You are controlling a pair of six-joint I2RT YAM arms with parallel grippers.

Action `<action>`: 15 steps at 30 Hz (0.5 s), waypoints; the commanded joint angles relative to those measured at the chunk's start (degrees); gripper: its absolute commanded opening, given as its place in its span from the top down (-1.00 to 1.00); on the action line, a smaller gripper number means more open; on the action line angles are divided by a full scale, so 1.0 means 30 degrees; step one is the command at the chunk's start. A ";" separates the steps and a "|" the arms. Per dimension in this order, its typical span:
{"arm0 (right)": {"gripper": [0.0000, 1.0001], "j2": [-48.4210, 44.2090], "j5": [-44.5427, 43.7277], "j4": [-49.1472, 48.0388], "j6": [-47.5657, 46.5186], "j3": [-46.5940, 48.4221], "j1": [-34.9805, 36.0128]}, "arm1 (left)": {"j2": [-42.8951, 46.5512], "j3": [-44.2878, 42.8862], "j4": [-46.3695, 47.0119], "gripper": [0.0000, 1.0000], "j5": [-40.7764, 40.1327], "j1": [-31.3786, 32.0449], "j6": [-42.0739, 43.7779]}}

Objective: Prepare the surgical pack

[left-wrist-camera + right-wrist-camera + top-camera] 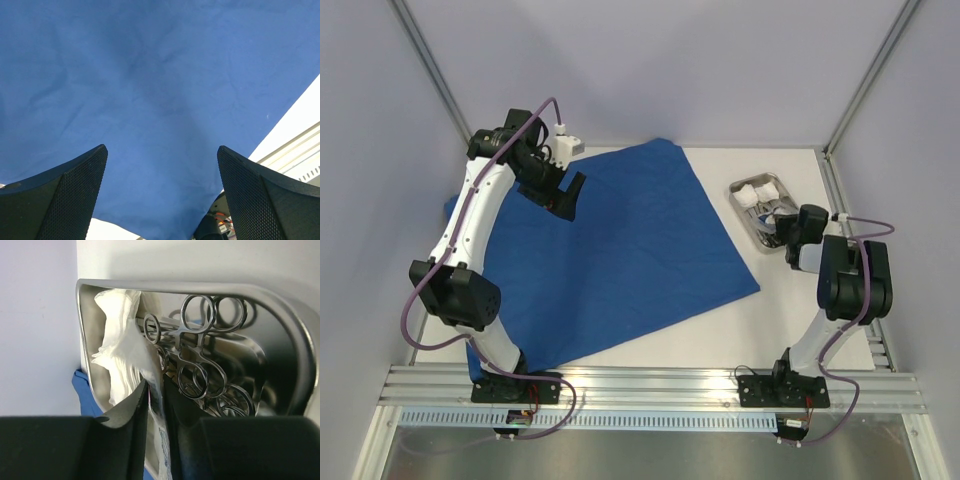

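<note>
- The shallow, rectangular steel tray (pixel 744 215) (pixel 200 287) is the landmark. It holds folded white gauze squares (pixel 756 192) (pixel 122 350) at its far end and silver scissor-like instruments (pixel 775 215) (pixel 197 340) beside them.
- The large royal-blue cloth drape (pixel 640 250) (pixel 150 100) lies flat as an open sheet to the left of the tray. It is near the tray but does not touch it.
- The right gripper (pixel 155 385) is down inside the tray at its near end. Its jaws stand a narrow slit apart with a thin pale packet-like strip (pixel 161 440) between them. I cannot tell whether the strip is pinched.
- The left gripper (pixel 161 148) hangs well to the left of the tray, above the drape. Its jaws are spread wide and hold nothing.
- Risks, as I judge them:
  - The strip could cling to a pad and lift out of the tray with the gripper.
  - The fingers sit close against the gauze, so a sideways pull could drag the stack over the rim.
  - A knock on the tray would set the loose instruments sliding.
  - If the left gripper closes low, it could bunch the sheet.
- The tray's long axis runs far to near, with the near end swung slightly right.
- The instruments' ring handles face the rim away from the right wrist camera.
- The drape sits diamond-wise, one corner pointing just past the tray's near end and the opposite corner far left.
</note>
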State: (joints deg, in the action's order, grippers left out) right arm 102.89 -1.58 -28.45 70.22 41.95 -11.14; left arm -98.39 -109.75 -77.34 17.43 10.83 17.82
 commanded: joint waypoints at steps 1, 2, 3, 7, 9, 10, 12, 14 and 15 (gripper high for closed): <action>0.58 -0.0077 -0.1228 -0.0511 0.0238 0.0401 0.0197 | 0.0218 -0.0153 -0.1290 -1.00 0.0049 -0.0065 -0.0346; 0.53 -0.0368 -0.1288 0.0014 0.0150 0.0371 0.0196 | 0.0218 -0.0153 -0.1319 -1.00 0.0020 -0.0065 -0.0288; 0.42 -0.0545 -0.1346 0.0251 0.0063 0.0313 0.0225 | 0.0247 -0.0153 -0.1290 -1.00 0.0020 -0.0065 -0.0287; 0.23 -0.1891 -0.1755 0.2358 -0.0465 0.0312 0.0225 | 0.0160 -0.0358 -0.1349 -1.00 0.0049 -0.0065 -0.0229; 0.09 -0.3034 -0.2020 0.3735 -0.0787 0.0224 0.0196 | 0.0072 -0.0446 -0.1378 -1.00 0.0195 -0.0065 -0.0170; 0.00 -0.3791 -0.2166 0.4320 -0.0846 0.0311 0.0196 | 0.0072 -0.0446 -0.1407 -1.00 0.0225 -0.0065 -0.0170; -0.21 -0.4440 -0.2574 0.6778 -0.0905 0.0748 0.0197 | -0.0016 -0.0475 -0.1465 -1.00 0.0313 -0.0094 -0.0170; -0.24 -0.5320 -0.2723 0.8365 -0.1225 0.0898 0.0197 | -0.0103 -0.0534 -0.1524 -1.00 0.0400 -0.0065 -0.0141; -0.25 -0.5642 -0.2956 0.8746 -0.1256 0.0898 0.0225 | -0.0133 -0.0621 -0.1582 -1.00 0.0430 -0.0065 -0.0170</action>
State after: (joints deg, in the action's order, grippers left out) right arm 89.52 -6.31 -10.68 68.38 42.63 -10.57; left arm -98.45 -109.78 -77.36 17.56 10.83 17.85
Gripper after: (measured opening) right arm 0.619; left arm 0.997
